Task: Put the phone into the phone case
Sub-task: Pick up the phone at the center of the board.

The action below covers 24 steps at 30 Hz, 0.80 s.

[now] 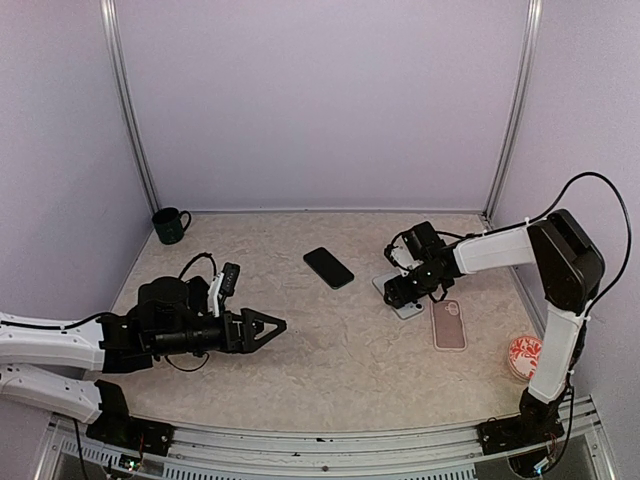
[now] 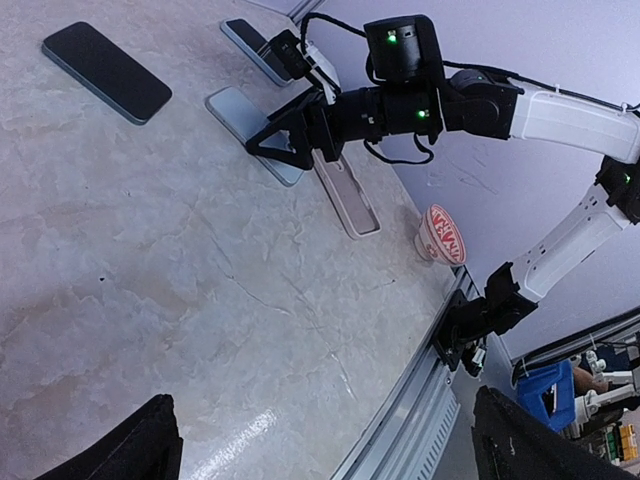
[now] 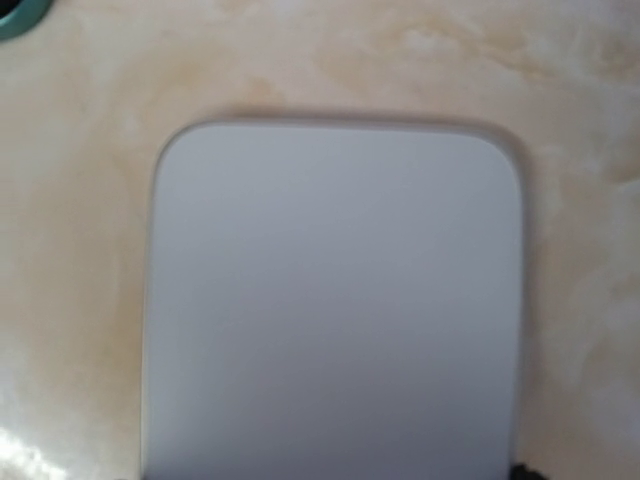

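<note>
A pale grey phone (image 1: 409, 309) (image 2: 234, 108) lies flat right of centre and fills the right wrist view (image 3: 335, 300). My right gripper (image 1: 402, 291) (image 2: 283, 135) is down over its middle, jaws wide apart astride its width; I cannot see whether the pads press on it. The pink phone case (image 1: 449, 325) (image 2: 347, 196) lies open side up just right of that phone. A black phone (image 1: 328, 267) (image 2: 105, 72) lies apart at mid-table. My left gripper (image 1: 266, 327) (image 2: 325, 440) hovers open and empty at the left, pointing right.
A red-and-white bowl (image 1: 524, 355) (image 2: 441, 236) sits near the right front edge. A dark green mug (image 1: 170, 225) stands in the far left corner. Another dark flat thing (image 2: 248, 38) lies beyond the right gripper. The metal rail (image 2: 430, 400) runs along the near edge.
</note>
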Each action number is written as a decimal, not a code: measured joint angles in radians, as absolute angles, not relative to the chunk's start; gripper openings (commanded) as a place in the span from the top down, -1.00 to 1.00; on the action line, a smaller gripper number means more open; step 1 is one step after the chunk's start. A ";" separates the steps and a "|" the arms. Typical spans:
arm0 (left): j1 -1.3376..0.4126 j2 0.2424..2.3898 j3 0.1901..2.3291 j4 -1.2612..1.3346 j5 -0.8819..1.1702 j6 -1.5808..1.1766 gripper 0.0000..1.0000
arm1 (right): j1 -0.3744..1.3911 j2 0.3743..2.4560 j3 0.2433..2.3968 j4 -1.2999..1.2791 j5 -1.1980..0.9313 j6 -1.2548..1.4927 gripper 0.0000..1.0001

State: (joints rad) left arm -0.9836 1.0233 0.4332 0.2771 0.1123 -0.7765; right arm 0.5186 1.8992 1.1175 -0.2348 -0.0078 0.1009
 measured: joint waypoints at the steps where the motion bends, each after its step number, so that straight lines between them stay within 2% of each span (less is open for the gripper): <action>1: -0.984 1.025 0.433 0.277 0.111 -0.776 -0.98 | 0.519 1.898 1.117 -0.235 -0.008 0.101 -0.49; 24: -0.984 1.047 0.435 0.285 0.101 -0.776 -0.98 | 0.571 1.885 1.102 -0.229 -0.028 0.095 -0.47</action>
